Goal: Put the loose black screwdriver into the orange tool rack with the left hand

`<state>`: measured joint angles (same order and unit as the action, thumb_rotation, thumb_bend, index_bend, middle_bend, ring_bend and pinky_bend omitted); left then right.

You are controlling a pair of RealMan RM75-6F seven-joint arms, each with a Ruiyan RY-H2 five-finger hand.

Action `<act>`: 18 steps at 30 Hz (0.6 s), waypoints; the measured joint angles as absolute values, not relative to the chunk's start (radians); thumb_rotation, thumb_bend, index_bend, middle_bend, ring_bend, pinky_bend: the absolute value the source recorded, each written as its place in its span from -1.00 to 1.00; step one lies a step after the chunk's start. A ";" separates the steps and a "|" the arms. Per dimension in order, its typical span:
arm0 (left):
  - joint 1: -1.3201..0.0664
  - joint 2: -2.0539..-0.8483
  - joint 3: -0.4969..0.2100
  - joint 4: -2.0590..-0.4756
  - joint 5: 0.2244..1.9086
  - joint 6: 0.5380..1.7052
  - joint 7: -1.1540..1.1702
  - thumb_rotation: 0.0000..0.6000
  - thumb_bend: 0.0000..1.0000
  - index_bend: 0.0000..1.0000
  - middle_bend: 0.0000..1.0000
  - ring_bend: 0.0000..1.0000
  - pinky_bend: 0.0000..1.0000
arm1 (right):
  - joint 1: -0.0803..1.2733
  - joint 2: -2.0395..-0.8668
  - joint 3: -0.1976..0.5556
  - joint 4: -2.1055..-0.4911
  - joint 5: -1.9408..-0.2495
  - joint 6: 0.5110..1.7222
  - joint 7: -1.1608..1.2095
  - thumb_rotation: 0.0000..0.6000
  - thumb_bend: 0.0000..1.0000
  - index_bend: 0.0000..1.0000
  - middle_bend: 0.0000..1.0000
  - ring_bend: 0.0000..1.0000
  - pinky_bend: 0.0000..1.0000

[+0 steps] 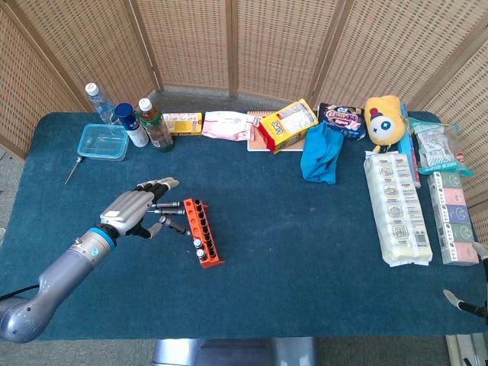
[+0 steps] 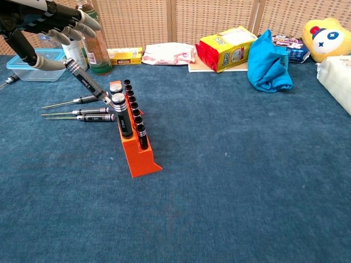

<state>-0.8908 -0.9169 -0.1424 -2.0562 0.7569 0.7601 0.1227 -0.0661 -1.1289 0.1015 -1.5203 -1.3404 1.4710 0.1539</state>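
Note:
The orange tool rack [image 2: 137, 154] stands left of centre with several black screwdrivers upright in its holes; the head view shows the rack [image 1: 207, 255] too. My left hand [image 2: 45, 23] is up at the far left, open beside the top of a tilted black screwdriver [image 2: 86, 81]. Its lower end sits at the rack's far left side. In the head view the left hand [image 1: 131, 210] hovers just left of the rack. Three thin screwdrivers [image 2: 82, 113] lie flat beside the rack. Only fingertips of my right hand [image 1: 460, 303] show at the bottom right corner.
Bottles [image 1: 155, 126] and a clear box [image 1: 102, 142] stand at the back left, with another tool [image 1: 72, 169] lying near the box. Snack packs [image 1: 287, 126], a blue cloth [image 1: 320, 152] and a yellow plush toy [image 1: 384, 118] line the back. Wrapped packs [image 1: 396, 206] lie right.

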 measured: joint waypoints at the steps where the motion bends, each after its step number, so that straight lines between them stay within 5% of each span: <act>1: -0.888 -0.918 -0.142 -2.055 0.767 0.758 0.119 1.00 -0.17 -1.00 -1.00 -1.00 -0.90 | -0.066 -1.129 0.101 -1.521 -1.341 1.472 0.153 0.83 -0.90 -0.78 -0.75 -0.80 -0.86; 5: -0.887 -0.935 -0.138 -2.048 0.782 0.753 0.118 1.00 -0.17 -0.97 -1.00 -1.00 -0.90 | -0.068 -1.128 0.101 -1.525 -1.342 1.477 0.151 0.84 -0.90 -0.78 -0.75 -0.80 -0.86; 9: -0.899 -0.959 -0.133 -2.040 0.777 0.752 0.134 1.00 -0.17 -0.66 -1.00 -1.00 -0.90 | -0.072 -1.124 0.102 -1.525 -1.337 1.478 0.155 0.83 -0.90 -0.78 -0.75 -0.80 -0.86; 18: -0.925 -0.987 -0.119 -2.048 0.728 0.800 0.190 1.00 -0.17 -0.41 -1.00 -1.00 -0.90 | -0.074 -1.124 0.103 -1.517 -1.335 1.476 0.166 0.82 -0.90 -0.78 -0.75 -0.80 -0.86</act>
